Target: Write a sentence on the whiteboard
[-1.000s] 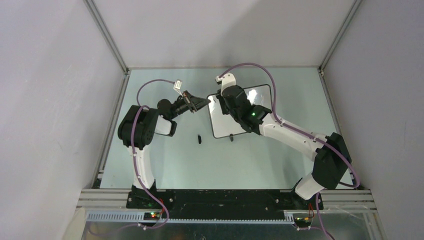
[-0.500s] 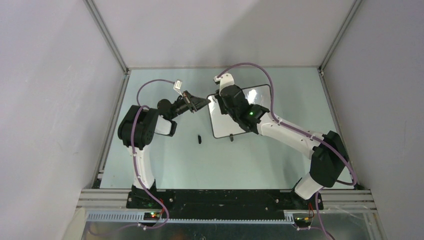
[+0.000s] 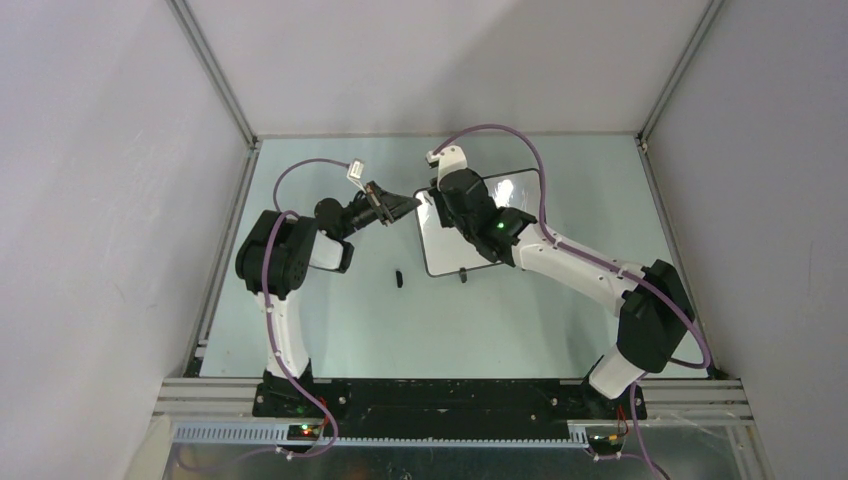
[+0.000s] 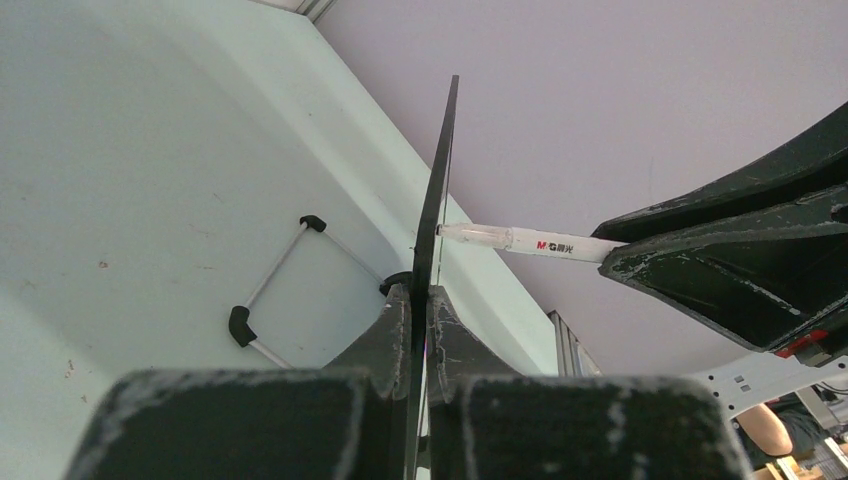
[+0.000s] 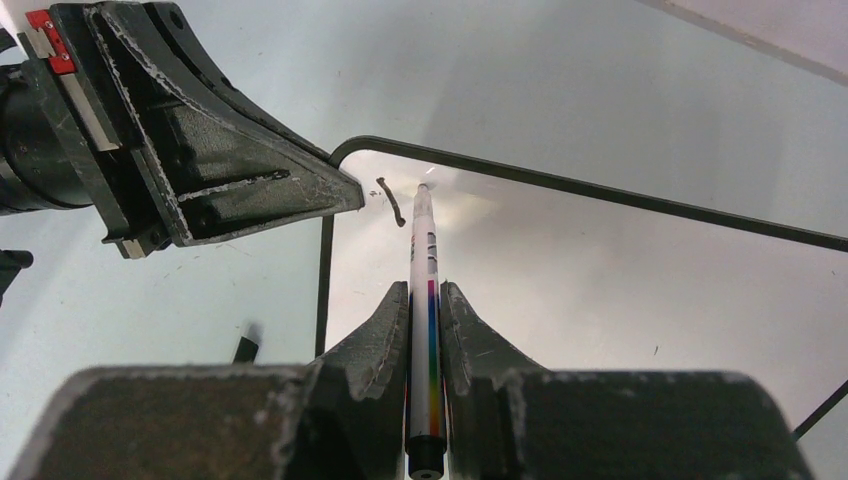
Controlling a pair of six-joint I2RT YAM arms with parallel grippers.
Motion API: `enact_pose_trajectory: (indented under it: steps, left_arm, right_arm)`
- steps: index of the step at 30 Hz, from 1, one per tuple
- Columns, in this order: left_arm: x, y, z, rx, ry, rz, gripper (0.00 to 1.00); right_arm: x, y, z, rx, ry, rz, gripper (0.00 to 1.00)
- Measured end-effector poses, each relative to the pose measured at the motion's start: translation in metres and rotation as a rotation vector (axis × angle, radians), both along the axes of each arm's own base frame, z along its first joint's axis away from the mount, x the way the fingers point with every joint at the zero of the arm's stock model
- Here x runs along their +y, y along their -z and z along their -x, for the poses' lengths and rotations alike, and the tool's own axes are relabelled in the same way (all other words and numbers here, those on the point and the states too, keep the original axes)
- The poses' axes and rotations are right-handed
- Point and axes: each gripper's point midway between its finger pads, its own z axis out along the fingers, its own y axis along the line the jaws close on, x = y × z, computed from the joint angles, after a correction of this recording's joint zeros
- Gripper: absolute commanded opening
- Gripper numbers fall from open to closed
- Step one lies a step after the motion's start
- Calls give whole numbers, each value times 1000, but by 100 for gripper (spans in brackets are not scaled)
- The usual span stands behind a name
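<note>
Right pincer (image 5: 424, 287), marker (image 5: 423, 245) over part-hidden whiteboard (image 3: 445, 255).

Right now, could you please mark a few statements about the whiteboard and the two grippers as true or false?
1. The left gripper is shut on the edge of the whiteboard. True.
2. The right gripper is open and empty. False: it is shut on a marker.
3. A full sentence is written on the whiteboard. False: only one short black stroke shows, near a corner.
4. The marker's tip is at the whiteboard, close to the stroke. True.
</note>
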Motion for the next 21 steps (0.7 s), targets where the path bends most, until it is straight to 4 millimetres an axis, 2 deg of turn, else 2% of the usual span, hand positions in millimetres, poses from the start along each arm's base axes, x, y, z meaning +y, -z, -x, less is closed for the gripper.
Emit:
enact_pose_trajectory:
  steps: [21]
  left_arm:
    - [0, 0, 0, -2, 0, -1, 0]
  right_arm:
    - [-1, 7, 7, 34, -1, 14, 0]
